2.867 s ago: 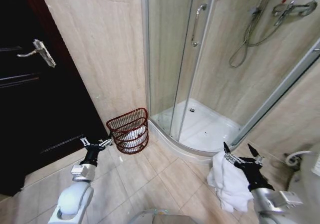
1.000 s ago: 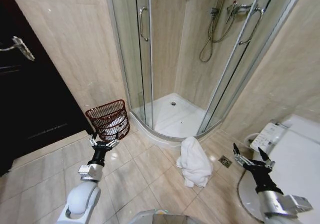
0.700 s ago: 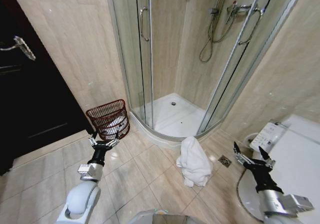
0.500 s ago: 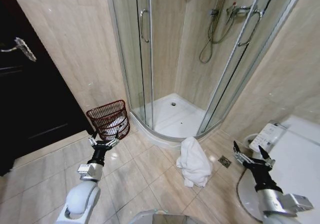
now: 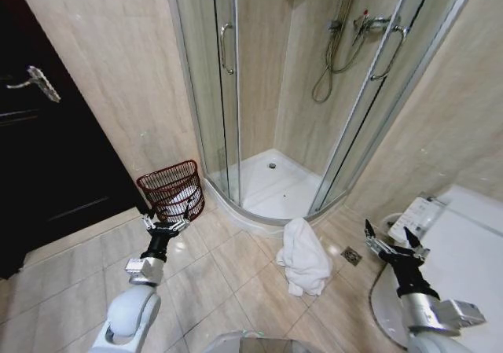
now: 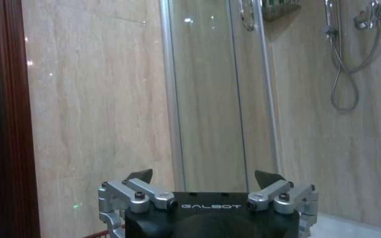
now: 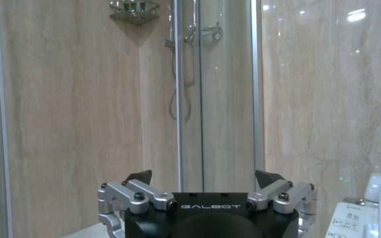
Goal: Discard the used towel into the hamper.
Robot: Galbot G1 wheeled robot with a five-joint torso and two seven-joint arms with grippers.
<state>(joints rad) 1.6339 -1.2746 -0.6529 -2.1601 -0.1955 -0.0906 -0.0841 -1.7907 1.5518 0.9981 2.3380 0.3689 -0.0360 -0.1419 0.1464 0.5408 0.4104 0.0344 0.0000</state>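
On the tiled floor [image 5: 236,266], the towel [image 5: 302,255] lies between both empty, wide-spread hands [image 5: 166,226] [image 5: 387,240].

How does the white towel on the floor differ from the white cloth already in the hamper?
The towel lies heaped on the bare floor tiles in front of the shower tray; the cloth sits inside the hamper, seen through its openwork side. The towel shows whole and looks bulkier; the cloth is partly hidden. Both are white and crumpled.

Head downward; wrists toward shower [image 5: 275,93]
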